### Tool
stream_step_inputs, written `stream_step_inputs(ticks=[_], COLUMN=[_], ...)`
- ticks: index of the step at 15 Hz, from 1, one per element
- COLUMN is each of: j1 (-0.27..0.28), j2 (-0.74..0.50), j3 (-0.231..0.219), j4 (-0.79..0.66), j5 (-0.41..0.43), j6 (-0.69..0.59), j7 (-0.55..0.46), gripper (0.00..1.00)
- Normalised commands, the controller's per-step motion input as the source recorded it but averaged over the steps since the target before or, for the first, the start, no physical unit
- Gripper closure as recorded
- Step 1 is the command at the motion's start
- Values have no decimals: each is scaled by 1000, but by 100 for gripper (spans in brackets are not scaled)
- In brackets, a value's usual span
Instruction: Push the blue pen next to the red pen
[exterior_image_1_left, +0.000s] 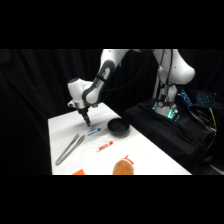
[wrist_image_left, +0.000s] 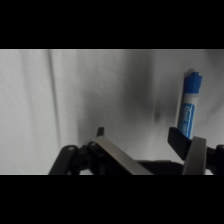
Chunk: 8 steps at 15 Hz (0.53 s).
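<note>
1. Going left to right across the white table in the side view: the metal tongs lie at about 8 o'clock from the table's middle, the gripper hangs at about 11 o'clock, the blue pen lies just past it, the red pen lies nearer the front edge, and the black bowl sits at about 2 o'clock.

2. An orange-brown round thing sits at the front edge, at about 5 o'clock from the red pen.

3. In the wrist view the two fingers stand well apart with bare table between them; the gripper is spread wide and has hold of nothing.

4. The blue pen in the wrist view lies at about 1 o'clock from the gap, just above the right-hand finger, its blue cap pointing away.

5. From the gripper in the side view, the blue pen sits at about 5 o'clock, close by; whether they touch I cannot tell.

6. The two pens lie apart, the red at about 5 o'clock from the blue, so the push looks not yet done.

7. Risk, as I judge it: a pen is round and light, so a push off its middle would likely spin or roll it.

8. Too strong a shove could carry it into the red pen and knock that one off its spot, or send it toward the bowl.
</note>
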Motion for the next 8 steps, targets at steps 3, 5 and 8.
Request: stream_step_inputs(ticks=[3,5,8], j1=[-116,-109,-106], j2=[161,147,124], j3=[98,93,93], j4=[189,147,101], j5=[119,116,110], j6=[68,103,130], j7=[-204,-208,-210], gripper=[0,0,0])
